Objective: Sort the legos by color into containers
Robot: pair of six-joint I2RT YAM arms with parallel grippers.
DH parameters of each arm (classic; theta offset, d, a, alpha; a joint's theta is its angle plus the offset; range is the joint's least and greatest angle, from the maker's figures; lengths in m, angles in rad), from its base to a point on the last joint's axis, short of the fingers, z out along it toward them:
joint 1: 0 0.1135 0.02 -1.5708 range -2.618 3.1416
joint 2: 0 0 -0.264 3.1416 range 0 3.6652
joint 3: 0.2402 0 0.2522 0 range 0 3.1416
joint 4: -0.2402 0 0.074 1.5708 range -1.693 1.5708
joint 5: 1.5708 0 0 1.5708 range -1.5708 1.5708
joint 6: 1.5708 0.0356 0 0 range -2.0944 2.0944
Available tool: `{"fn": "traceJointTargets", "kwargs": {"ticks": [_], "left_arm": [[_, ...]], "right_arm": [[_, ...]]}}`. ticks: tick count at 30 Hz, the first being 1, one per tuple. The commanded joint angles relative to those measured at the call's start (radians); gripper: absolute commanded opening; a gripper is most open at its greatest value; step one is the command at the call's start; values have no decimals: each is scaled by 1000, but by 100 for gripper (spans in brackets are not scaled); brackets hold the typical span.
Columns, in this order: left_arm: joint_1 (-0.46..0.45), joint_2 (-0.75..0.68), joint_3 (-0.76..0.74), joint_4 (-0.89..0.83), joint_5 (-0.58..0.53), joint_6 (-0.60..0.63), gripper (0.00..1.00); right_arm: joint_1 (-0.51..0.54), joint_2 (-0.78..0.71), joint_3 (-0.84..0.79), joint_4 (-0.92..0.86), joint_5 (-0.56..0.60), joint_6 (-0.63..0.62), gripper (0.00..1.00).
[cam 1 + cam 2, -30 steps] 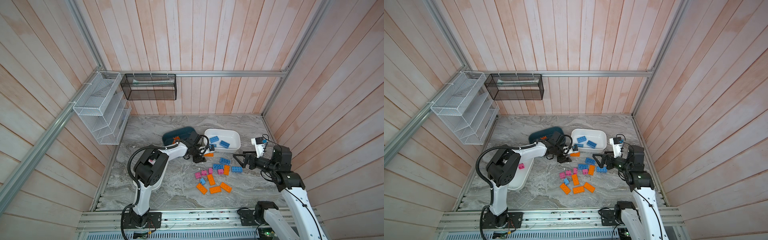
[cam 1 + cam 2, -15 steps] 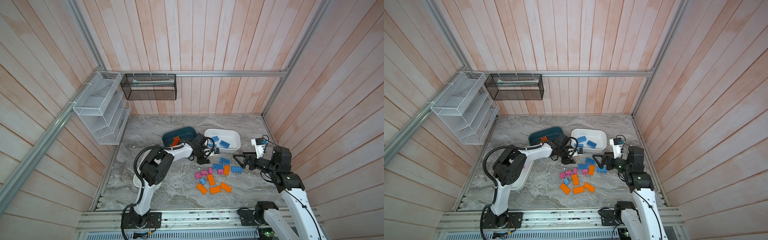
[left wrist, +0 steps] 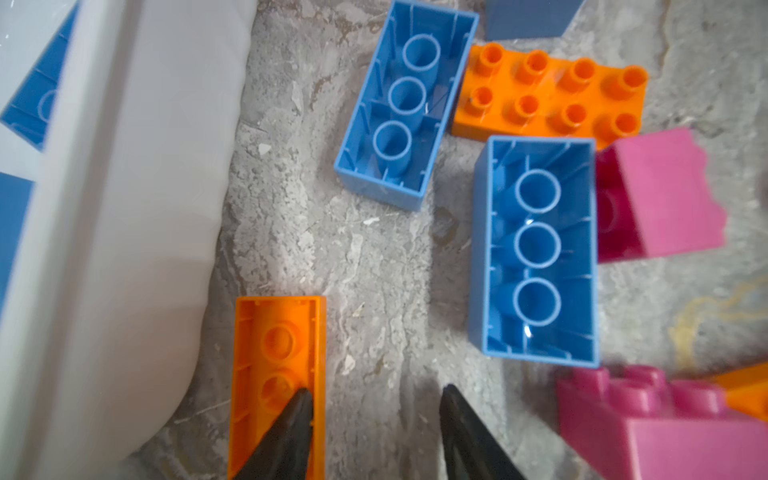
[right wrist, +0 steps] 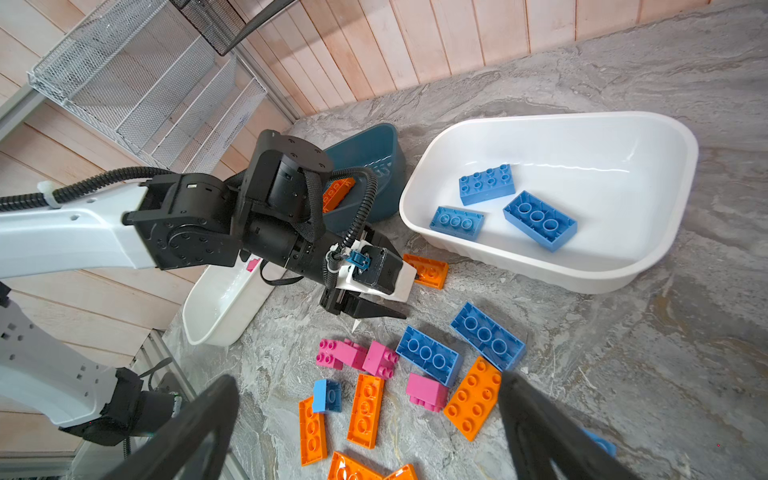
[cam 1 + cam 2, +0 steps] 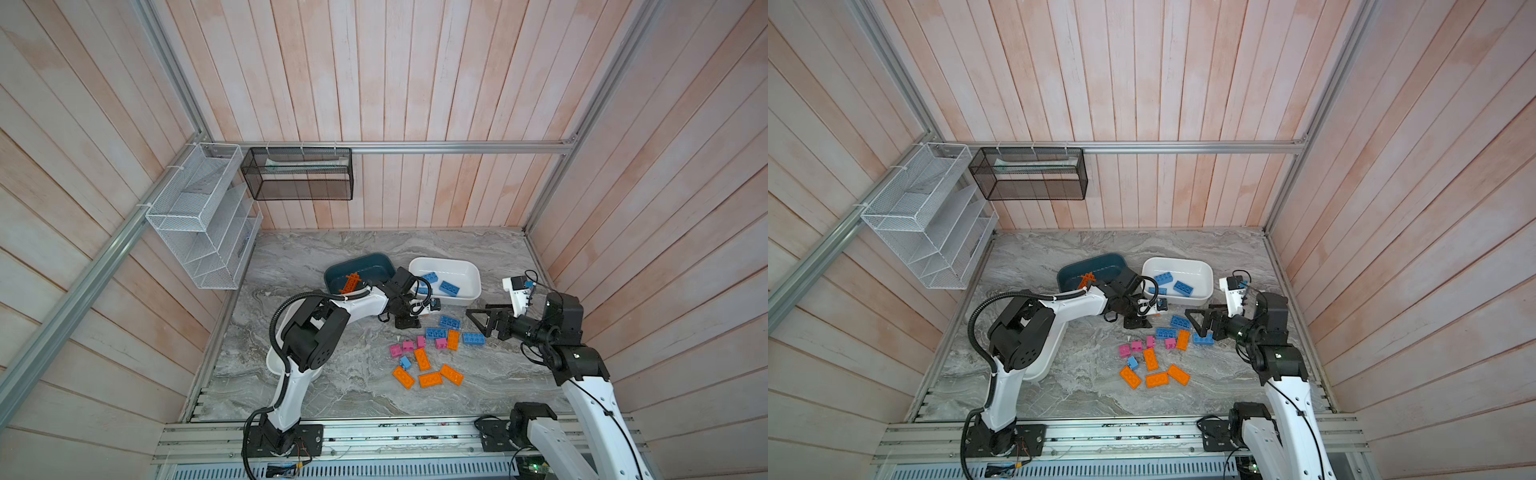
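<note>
Orange, blue and pink legos (image 5: 422, 359) lie loose on the grey marbled surface (image 5: 357, 403) in the lower centre of both top views, between the two arms: five orange oblongs, four pink squarish ones, three large blue ones and one small blue one. Behind them, near the middle of the frame, stands a dark teal tub (image 5: 370, 266) holding a spiky orange piece (image 5: 349, 284). Just to its right is a white tub (image 5: 461, 268) with three blue bricks (image 4: 486, 184) inside. A second white tub (image 5: 271, 362) sits at lower left, mostly hidden under the left arm (image 5: 361, 305); the right wrist view shows a pink brick (image 4: 252, 264) in it. The left gripper (image 5: 407, 322) points down at the surface just in front of the white tub, its fingers apart with bare surface between them. In the left wrist view one fingertip (image 3: 291, 428) overlaps an upturned orange brick (image 3: 276, 357) lying just beside the tub's wall, and nothing is pinched. The right gripper (image 5: 482, 322) hovers at the right edge of the loose pile, spread wide and empty, close to a blue brick (image 5: 473, 338).
</note>
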Motion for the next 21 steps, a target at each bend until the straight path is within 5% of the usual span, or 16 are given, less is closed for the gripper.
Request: {"fn": "traceJointTargets", "kwargs": {"ticks": [1,14,21], "left_arm": [[-11,-33,-12,-61,0,-5,50],[-21,-159,-44,-36,-2,-44,50],[-10,-37,87,-135,-32,-28,63]], "right_arm": [[4,-8,1,9,7,10,98],[4,-3,4,17,-5,18,98],[3,-15,-2,16,-5,20,98]]}}
